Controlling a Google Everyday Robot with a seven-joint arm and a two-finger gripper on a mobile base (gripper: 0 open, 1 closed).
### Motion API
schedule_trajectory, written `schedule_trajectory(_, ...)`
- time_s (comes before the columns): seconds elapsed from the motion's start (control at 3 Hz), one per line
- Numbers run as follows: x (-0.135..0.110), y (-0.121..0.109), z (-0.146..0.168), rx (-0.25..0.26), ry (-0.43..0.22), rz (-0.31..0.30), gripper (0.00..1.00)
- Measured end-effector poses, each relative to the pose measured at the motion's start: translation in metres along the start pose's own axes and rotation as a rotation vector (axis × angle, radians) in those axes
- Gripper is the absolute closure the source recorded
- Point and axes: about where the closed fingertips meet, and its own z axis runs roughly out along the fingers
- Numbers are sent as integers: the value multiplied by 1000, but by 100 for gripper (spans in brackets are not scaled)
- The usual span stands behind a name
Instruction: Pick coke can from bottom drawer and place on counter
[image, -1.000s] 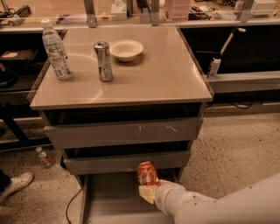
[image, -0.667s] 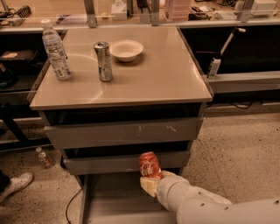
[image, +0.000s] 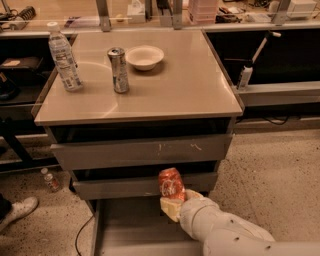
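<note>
The red coke can (image: 171, 183) with white script is held upright in my gripper (image: 172, 202), whose pale fingers close on its lower part. It hangs above the open bottom drawer (image: 130, 225), in front of the middle drawer's face. The white arm (image: 225, 232) comes in from the lower right. The beige counter (image: 170, 85) lies above, on the grey cabinet.
On the counter stand a clear water bottle (image: 65, 62) at the left, a tall silver-grey can (image: 118, 70) and a white bowl (image: 144, 56). The top drawer (image: 140, 150) and middle drawer (image: 140, 186) stick out slightly. A small bottle (image: 50, 179) and a shoe (image: 17, 212) are on the floor at left.
The gripper has risen with the coke can, lifting it from just above the bottom drawer to the height of the middle drawer's face. The arm has hardly moved sideways.
</note>
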Motion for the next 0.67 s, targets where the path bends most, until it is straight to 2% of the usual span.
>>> schedule_trajectory(0.67, -75, 11, -54, 31, -158, -82, 100)
